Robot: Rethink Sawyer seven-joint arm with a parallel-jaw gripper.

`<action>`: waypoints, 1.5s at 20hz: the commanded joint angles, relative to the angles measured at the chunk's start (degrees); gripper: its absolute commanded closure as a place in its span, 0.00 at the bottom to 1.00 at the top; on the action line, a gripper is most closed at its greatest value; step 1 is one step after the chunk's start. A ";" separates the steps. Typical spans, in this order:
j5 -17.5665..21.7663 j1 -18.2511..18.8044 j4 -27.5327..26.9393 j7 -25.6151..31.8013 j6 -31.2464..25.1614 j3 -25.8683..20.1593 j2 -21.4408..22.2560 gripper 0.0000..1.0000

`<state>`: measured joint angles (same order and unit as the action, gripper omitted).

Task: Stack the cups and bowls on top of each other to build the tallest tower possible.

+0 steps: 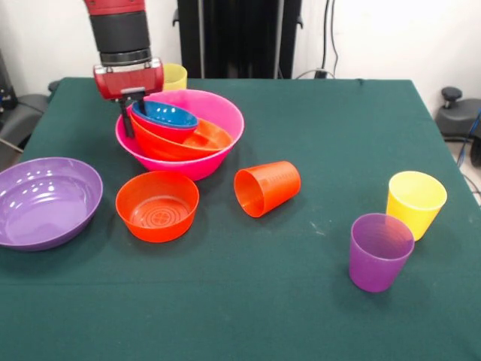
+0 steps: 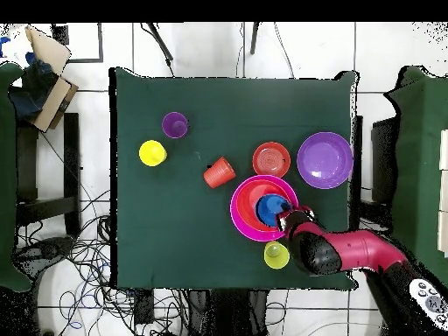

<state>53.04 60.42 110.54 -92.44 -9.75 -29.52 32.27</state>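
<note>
front: low, across table [image 1: 316,301], facing arm | overhead: high, straight down | shared: most of the tabletop

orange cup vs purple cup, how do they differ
The orange cup lies on its side near the table's middle, mouth facing sideways; the purple cup stands upright, mouth up. The orange cup lies close to the pink bowl; the purple cup stands apart, beside a yellow cup. Both are empty, handleless tumblers.

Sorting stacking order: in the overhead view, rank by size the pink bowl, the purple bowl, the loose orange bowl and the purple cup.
1. pink bowl
2. purple bowl, only slightly smaller
3. loose orange bowl
4. purple cup
</note>
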 commanded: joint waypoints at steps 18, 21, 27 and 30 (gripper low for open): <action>-1.60 -23.54 6.78 -22.07 18.06 21.41 -9.15 1.00; -2.33 -24.89 7.03 -23.24 18.87 22.19 -9.14 1.00; -4.15 -28.33 8.70 -25.75 20.67 25.34 -7.61 1.00; -5.14 -30.03 9.30 -27.15 21.77 26.57 -7.59 1.00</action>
<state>49.14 35.75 113.92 -113.22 14.36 -2.38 31.61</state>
